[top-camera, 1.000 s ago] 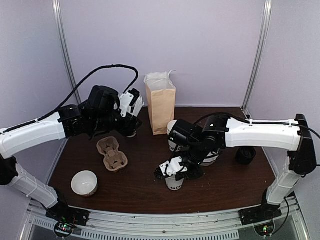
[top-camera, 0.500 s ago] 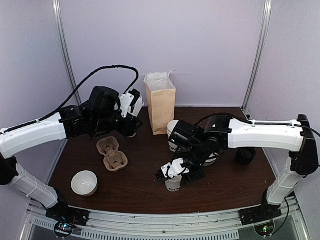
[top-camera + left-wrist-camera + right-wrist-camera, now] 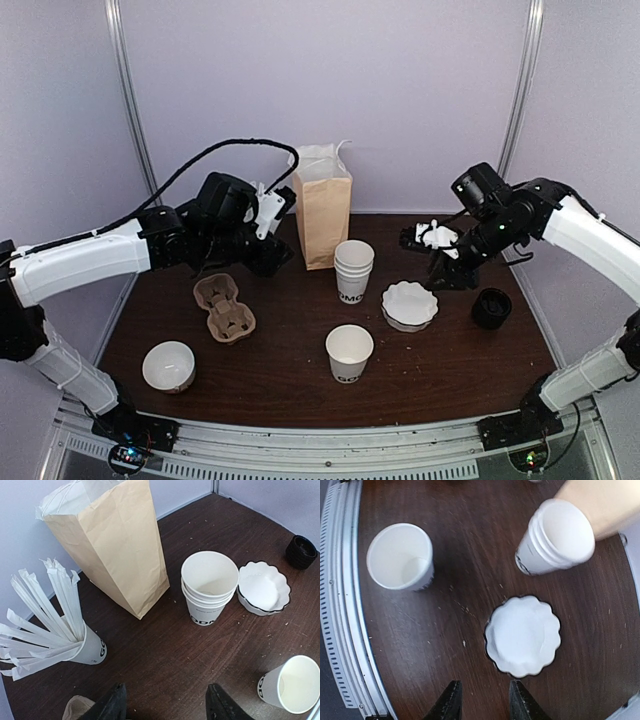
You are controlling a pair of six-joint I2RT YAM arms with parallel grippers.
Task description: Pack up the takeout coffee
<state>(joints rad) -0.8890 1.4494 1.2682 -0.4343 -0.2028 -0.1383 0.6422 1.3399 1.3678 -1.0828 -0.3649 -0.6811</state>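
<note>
The brown table point(image 3: 280, 330) holds a lone, seemingly empty cup point(image 3: 349, 352); left end effector point(image 3: 167, 705) and right end effector point(image 3: 485, 702) gape

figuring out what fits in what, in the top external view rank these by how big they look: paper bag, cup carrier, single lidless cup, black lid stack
1. brown paper bag
2. cardboard cup carrier
3. single lidless cup and black lid stack: close; cup looks slightly bigger but sits nearer the camera, so unranked

The dark brown wooden table point(image 3: 280, 385) bears a tan paper bag point(image 3: 322, 215) far centre, a pulp cup carrier point(image 3: 224, 308) left, a lone open white paper cup point(image 3: 349, 352) near, and a stack of black lids point(image 3: 490, 308) right.
</note>
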